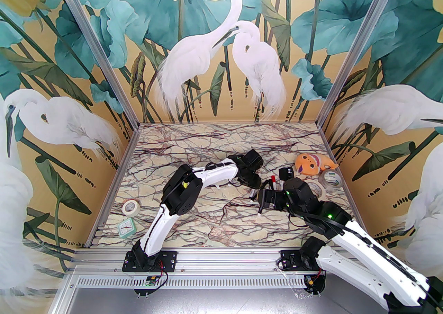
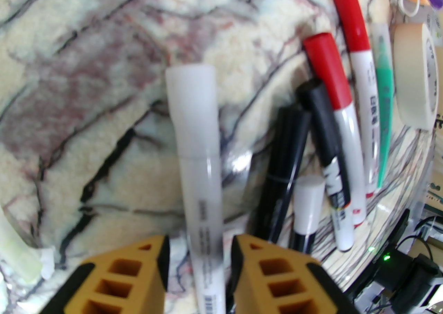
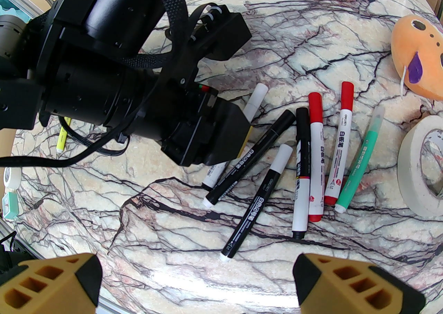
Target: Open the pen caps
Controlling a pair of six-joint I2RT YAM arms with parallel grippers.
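Note:
Several capped pens lie side by side on the marble table [image 3: 207, 281]. Their pen caps include a white one [image 2: 190, 87], two red ones [image 2: 325, 63] [image 3: 347, 94], a black one [image 2: 311, 98] and a translucent one on a green pen [image 3: 377, 118]. My left gripper [image 2: 200, 247] is down over the white pen [image 2: 204, 208]. Its yellow fingers stand close on either side of the barrel, and a thin strip of table shows between them and the pen. My right gripper [image 3: 197, 271] hovers wide open just short of the pens, holding nothing.
A cream tape roll [image 3: 420, 167] and an orange fish plush [image 3: 418, 56] lie right of the pens, with a clear tape roll [image 1: 330, 179] nearby. A yellow highlighter [image 3: 62, 136] lies beyond the left arm. Another tape roll [image 1: 130, 207] and a small green clock [image 1: 125, 227] sit near the left edge.

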